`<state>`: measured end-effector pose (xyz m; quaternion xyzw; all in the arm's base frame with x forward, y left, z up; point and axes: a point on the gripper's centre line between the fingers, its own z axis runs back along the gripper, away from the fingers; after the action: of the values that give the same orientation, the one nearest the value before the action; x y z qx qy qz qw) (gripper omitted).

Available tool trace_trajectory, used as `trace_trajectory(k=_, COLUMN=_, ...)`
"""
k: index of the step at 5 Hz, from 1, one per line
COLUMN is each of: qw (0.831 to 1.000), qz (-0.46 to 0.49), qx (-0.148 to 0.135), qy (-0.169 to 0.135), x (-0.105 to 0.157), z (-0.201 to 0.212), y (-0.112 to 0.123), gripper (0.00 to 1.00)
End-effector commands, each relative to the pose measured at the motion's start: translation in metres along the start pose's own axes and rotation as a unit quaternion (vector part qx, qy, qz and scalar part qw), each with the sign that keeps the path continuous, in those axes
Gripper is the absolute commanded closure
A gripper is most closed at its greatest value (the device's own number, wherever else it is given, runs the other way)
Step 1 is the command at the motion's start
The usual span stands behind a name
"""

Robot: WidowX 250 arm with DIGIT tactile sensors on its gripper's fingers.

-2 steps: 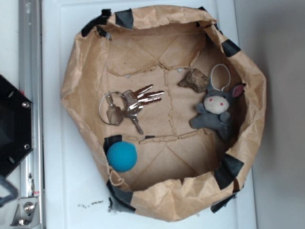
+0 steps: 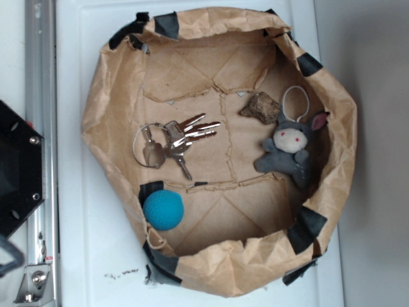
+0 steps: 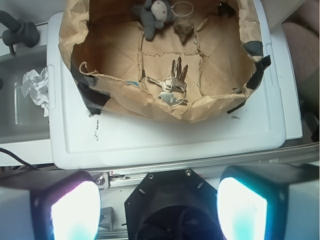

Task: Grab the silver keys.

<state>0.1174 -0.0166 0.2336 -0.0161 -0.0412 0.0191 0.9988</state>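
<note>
so the silver keys [image 2: 176, 142] are lying flat on the floor of a brown paper basin [image 2: 217, 281], the kind with rolled-up walls patched with black tape, and they're sitting toward its left side in the exterior view. the key blades are fanning out toward the middle and the thin wire ring is resting closest to the wall. a blue ball [image 2: 163, 209] is sitting just below the keys, not touching them. a grey plush donkey [image 2: 291, 148] with a white loop is lying well apart on the opposite side, with a small brown lump [image 2: 261, 107] just beside it.

the gripper [image 3: 157, 200] is hanging high above everything, outside the basin over the edge of the white tray [image 3: 165, 145], and its fingers [image 3: 75, 210] are spread wide with nothing between them. in the wrist view the keys [image 3: 171, 86] are showing just past the near wall.

no brand, label or readable writing is showing anywhere, not even on the keys.
</note>
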Motion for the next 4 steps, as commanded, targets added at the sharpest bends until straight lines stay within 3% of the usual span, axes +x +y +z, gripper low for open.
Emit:
trace_trajectory(k=1, qw=0.998, qz=0.055, qx=0.016, qy=-0.028, x=0.088, z=-0.028, y=0.011, gripper=0.0)
trace_trajectory(k=2, qw=0.997, qz=0.079, qx=0.013, qy=-0.013, x=0.113, z=-0.048, y=0.017, gripper=0.0)
trace_trajectory(k=3, qw=0.997, qz=0.073, qx=-0.019, qy=-0.032, x=0.12, z=-0.078, y=0.027, gripper=0.0)
trace_trajectory(k=4, qw=0.996, qz=0.078, qx=-0.019, qy=-0.027, x=0.119, z=-0.107, y=0.027, gripper=0.0)
